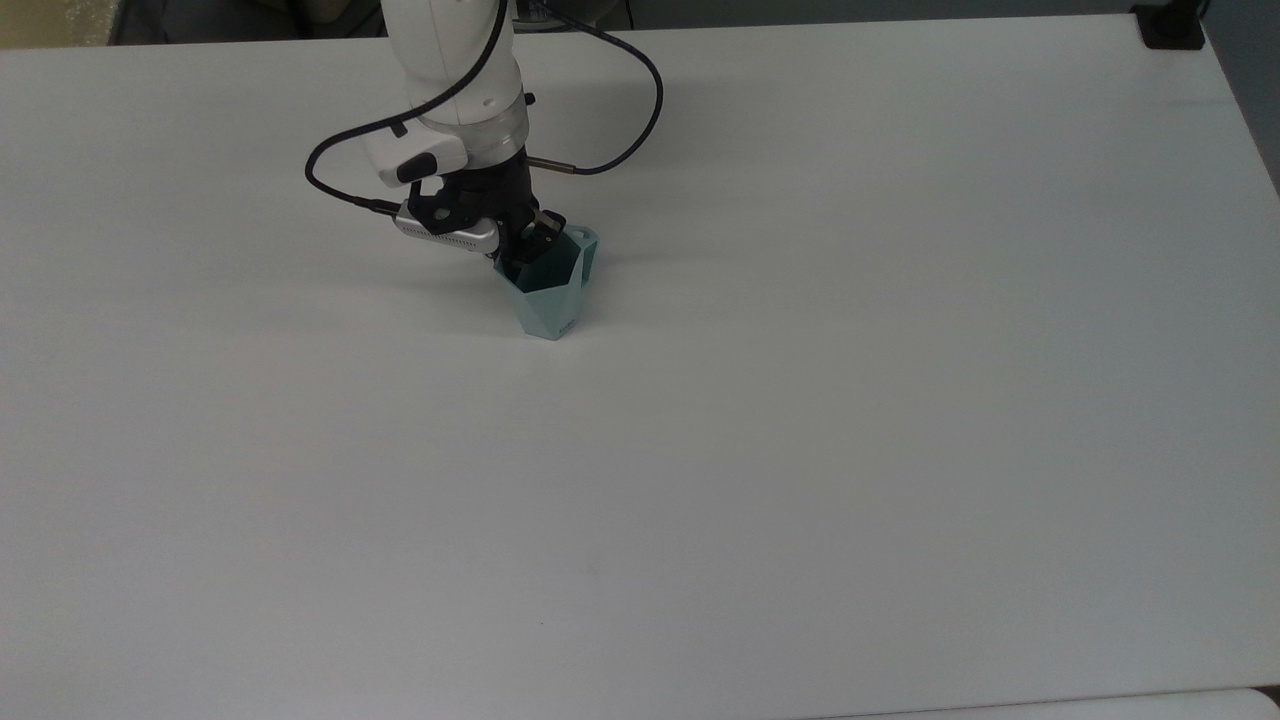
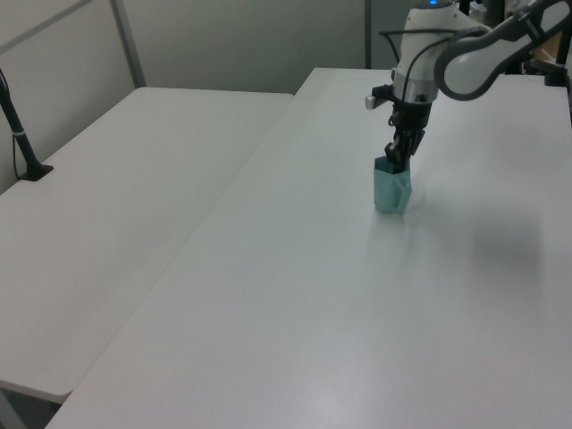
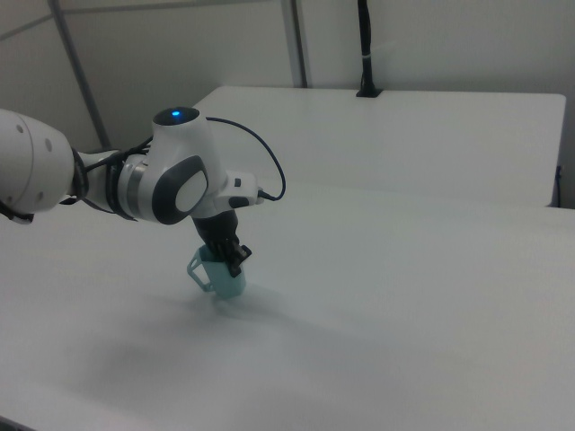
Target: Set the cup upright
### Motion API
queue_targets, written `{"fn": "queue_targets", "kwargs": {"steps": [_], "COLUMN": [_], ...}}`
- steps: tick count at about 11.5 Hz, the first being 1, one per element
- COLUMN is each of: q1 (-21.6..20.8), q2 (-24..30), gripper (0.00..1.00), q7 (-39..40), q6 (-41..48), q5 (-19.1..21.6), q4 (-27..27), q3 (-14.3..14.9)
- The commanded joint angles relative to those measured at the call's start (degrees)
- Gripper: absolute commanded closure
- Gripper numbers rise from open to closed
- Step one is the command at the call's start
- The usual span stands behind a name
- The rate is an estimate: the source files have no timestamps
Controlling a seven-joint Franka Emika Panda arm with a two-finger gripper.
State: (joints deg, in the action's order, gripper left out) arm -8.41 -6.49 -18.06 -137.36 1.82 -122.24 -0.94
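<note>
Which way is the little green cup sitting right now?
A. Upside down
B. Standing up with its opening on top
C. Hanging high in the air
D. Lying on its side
B. The cup stands on the white table on its narrow base, opening up, with the gripper reaching down at its rim; the left view shows it the same way.
</note>
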Motion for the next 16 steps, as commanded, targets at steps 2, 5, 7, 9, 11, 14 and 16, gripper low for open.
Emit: {"fn": "queue_targets", "kwargs": {"steps": [2,5,7,9,11,14,16], "q1": [0.1,0.1,0.2,0.2,0.2,1.6,1.6], "q2": [1.0,1.4,2.3,3.1,4.5,5.9,5.9], "gripper": [0.63,0.0,0.0,0.0,0.0,0.0,0.0], "q7": [0.2,0.9,0.5,1.0,1.2,5.5,14.7], "q6": [0.2,5.2,6.2,10.4,16.9,31.1,39.2], "q5": [1.6,1.6,1.6,1.6,1.6,1.4,0.6], "q4": [-0.6,1.7,2.8,6.1,11.9,22.4,27.3], "q3": [0.1,0.1,0.2,0.3,0.3,1.4,4.3]}}
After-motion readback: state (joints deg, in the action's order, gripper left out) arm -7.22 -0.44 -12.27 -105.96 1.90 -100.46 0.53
